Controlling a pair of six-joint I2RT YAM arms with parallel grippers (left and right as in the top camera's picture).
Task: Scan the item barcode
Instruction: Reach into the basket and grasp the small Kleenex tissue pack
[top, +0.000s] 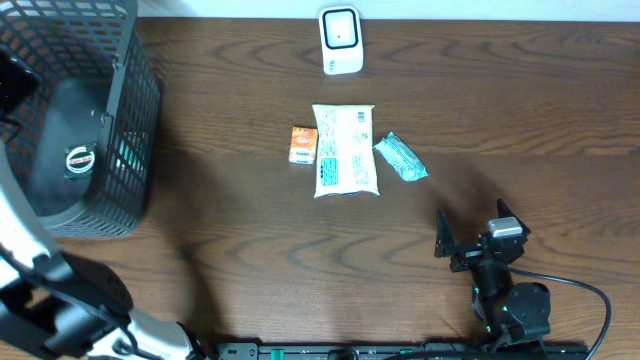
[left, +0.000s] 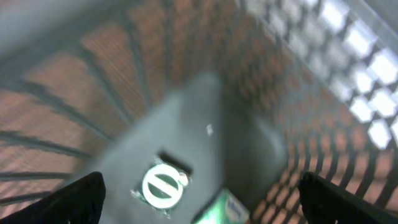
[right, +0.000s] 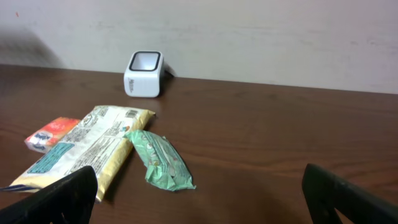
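**Q:** What does the overhead view show?

**A:** A dark wooden table (top: 250, 250). A white scanner (top: 340, 40) stands at top centre. Three items lie side by side just below it, mid-frame: a small orange pack (top: 303, 145), a large white packet (top: 346, 150) and a green packet (top: 400, 157). A black mesh basket (top: 135, 120) fills the upper left.

**Q:** And the hands?

**A:** The right gripper (top: 474, 225) sits at lower right, well apart from the items. Its fingers are spread wide and hold nothing. The left gripper (left: 200, 183) hangs over the basket, also wide open and empty. Its own blurred camera looks down at a round-labelled item (left: 163, 185) and something green on the basket floor.

**Q:** Which item is to be scanned?

**A:** I can't say for certain. The left gripper is reaching into the basket, so an item in there seems the likely pick.

**Q:** How should that go?

**A:** Probably by coming down across the item's narrow width and gripping near one end, so the fingers don't cover the print. No barcode is readable from here, so the item may need turning before its printed face is held squarely towards the scanner's window. A soft wrapper may crumple, so a light, flat hold would help.
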